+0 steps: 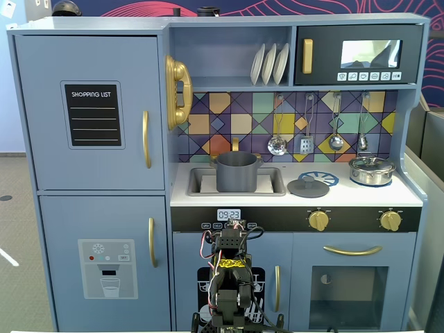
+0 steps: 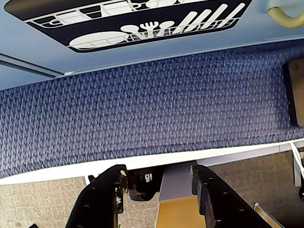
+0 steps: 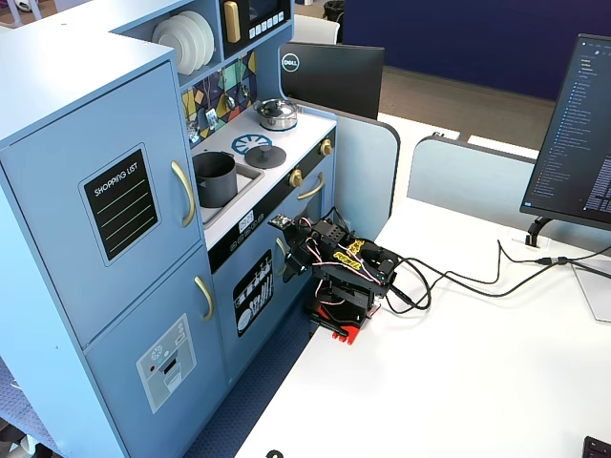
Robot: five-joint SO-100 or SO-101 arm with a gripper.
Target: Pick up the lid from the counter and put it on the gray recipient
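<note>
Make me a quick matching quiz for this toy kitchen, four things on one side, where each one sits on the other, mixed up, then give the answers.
Things:
1. lid
2. gray recipient
3. silver pot
4. white plates

Places:
A. on the upper shelf, standing on edge
B. in the sink basin
C. flat on the counter, partly over the blue burner print
D. on the counter at the far right in a fixed view

Pairs: 1-C, 2-B, 3-D, 4-A

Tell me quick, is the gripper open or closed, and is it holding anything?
Gripper: open, holding nothing; the lid lies on the counter, untouched.
</note>
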